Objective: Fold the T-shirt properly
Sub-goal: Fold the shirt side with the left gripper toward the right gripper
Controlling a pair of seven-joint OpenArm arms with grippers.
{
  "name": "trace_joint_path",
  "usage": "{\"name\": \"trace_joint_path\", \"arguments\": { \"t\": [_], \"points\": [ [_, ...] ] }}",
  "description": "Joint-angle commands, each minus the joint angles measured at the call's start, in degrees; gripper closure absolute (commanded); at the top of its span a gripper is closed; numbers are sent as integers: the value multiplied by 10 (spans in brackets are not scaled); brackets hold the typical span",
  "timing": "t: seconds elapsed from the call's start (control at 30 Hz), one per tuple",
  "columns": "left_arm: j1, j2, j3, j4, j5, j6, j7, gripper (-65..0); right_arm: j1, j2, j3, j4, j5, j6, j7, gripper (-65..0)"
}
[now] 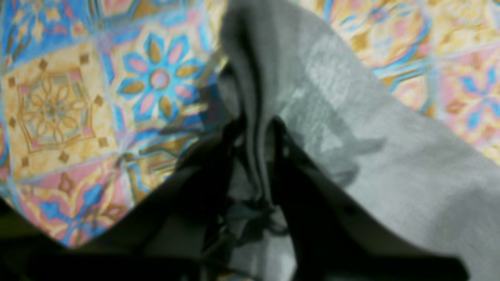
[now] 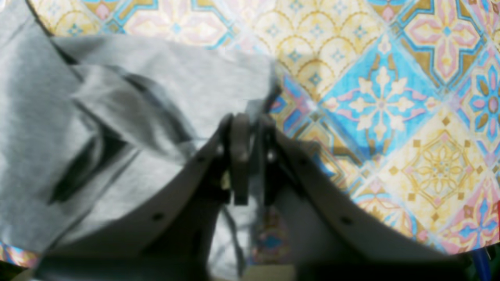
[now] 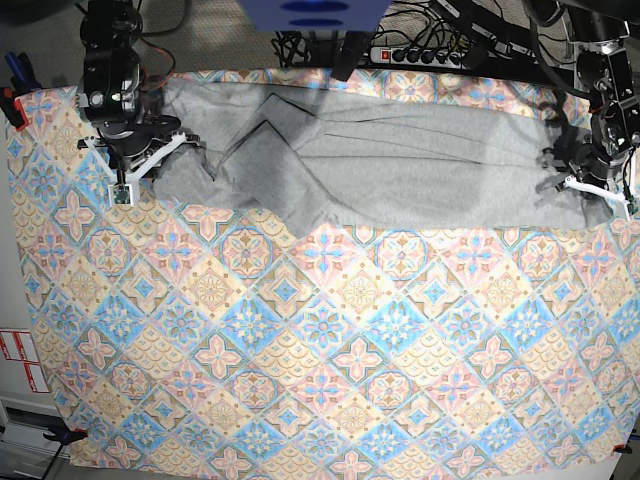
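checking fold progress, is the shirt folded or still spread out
Partly folded: the shirt lies folded lengthwise into a long strip along the table's far edge, its sleeve end rumpled and doubled over. Both grippers pinch its ends.

I see open tablecloth (image 3: 320, 380) in front; T-shirt (image 3: 400, 160) and cables (image 3: 440, 45) crowd the far edge.
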Motion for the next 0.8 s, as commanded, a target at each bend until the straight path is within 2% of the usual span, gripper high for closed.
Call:
{"name": "trace_joint_path", "arguments": {
  "t": [0.0,0.13,0.27,0.47,0.63,0.77],
  "points": [
    [9,-7,4,42,-3,-6,-8,0,2,5,4,12,-1,0,13,-49],
    [43,23,60,168,-3,-6,18,0,3,5,4,12,-1,0,13,-49],
    [53,68,117,234,-2,-6,58,0,3,5,5,12,-2,0,13,-49],
    [39,130,174,235,3,-6,69,0,3,5,50,12,-1,0,13,-49],
    [35,139,232,233,4,-6,67,0,3,5,88,12,0,0,13,-49],
    [25,155,247,213,4,-5,69,0,3,5,111,12,0,0,13,-50]
  ]
}}
